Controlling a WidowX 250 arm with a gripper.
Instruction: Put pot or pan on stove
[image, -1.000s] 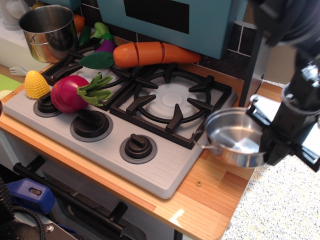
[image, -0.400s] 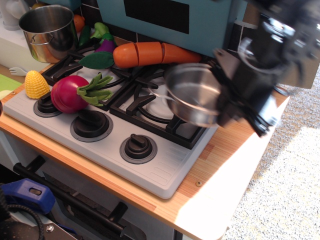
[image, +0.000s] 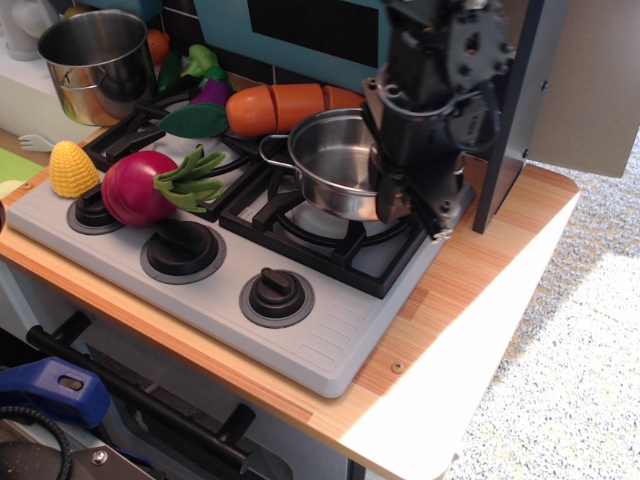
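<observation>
Swung in from the 3 o'clock edge of the desk (image: 470, 300) a second ago, the arm now carries the pot (image: 335, 165) over the right-hand burner grate, where earlier it hung off the stove's corner.

Largest first: the stove (image: 330, 345) fills the middle of the view, its right burner bare and free to take the load. The pot hovers just above that grate, slightly toward 12 o'clock of its centre and seemingly level, one wire handle pointing to 9 o'clock. The claw (image: 385, 185) pinches the pot's rim at its 3 o'clock side, fingers closed on the steel wall.

To finish well, the pot likely wants a small shift toward 6 o'clock so its base sits centred on the grate's arms, then a straight, slow descent kept level. Release should probably wait until the base rests flat. The carrot (image: 300, 107) lies close at 11 o'clock; the free handle should stay clear of it.
</observation>
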